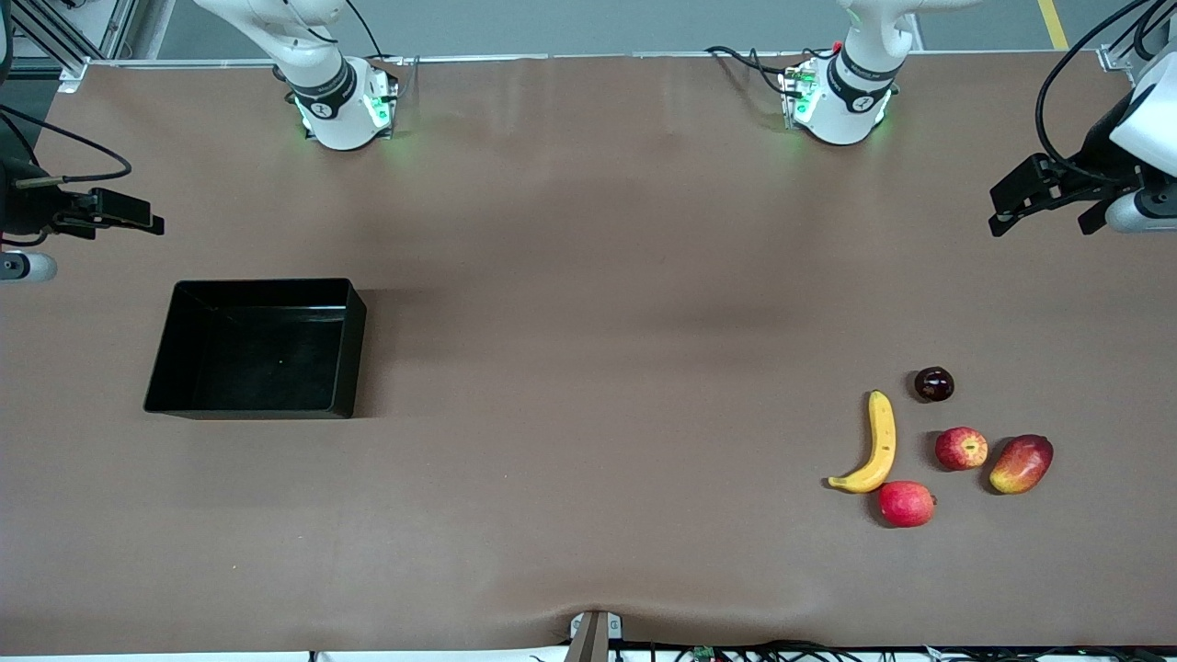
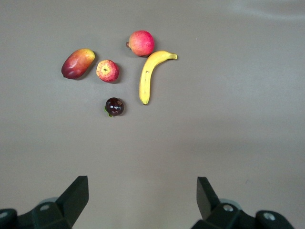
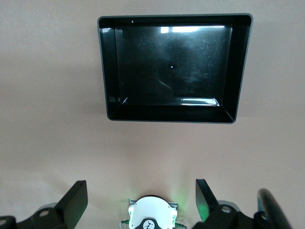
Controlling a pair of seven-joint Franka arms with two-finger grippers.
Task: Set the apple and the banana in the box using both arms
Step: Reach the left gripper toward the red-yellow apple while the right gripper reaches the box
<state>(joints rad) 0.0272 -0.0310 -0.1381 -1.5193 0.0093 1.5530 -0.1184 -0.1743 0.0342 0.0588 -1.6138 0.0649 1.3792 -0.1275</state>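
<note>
Your two arms hang parked at the table's ends, nothing picked up yet: the left gripper (image 2: 142, 198) hovers with its jaws spread wide and empty over bare tabletop at the left arm's end, and the right gripper (image 3: 141, 198) waits likewise agape and empty over the right arm's end. The box (image 1: 347, 345) sits empty toward the right arm's end, well apart from the fruit, which lies clustered toward the left arm's end, near the front camera. Watch the mix-up first: the apple (image 1: 961, 448), streaked with yellow, lies between the banana (image 1: 878, 446) and the mango (image 1: 1021, 463), with a smoother pinkish-red fruit (image 1: 906, 503) just nearer the camera, almost touching the banana's lower bend, and a dark fruit (image 1: 933, 383) farther off. You could easily seize the wrong red fruit. A descent on the banana may nudge its neighbour, and round fruit will likely roll. The long carry to the box probably means a handover or a far reach, where a loose hold could drop the load.
</note>
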